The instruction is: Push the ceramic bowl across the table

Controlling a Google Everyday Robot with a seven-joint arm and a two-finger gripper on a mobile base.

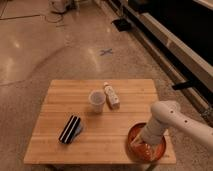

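Observation:
The orange-red ceramic bowl sits at the near right corner of the light wood table. My white arm comes in from the right and reaches down into the bowl. My gripper is inside the bowl, low over its reddish-brown inside, covering much of it.
A translucent whitish cup stands near the table's middle. A small bottle lies beside it to the right. A dark striped object lies at the near left. A blue cross marks the shiny floor beyond. A dark ledge runs along the right.

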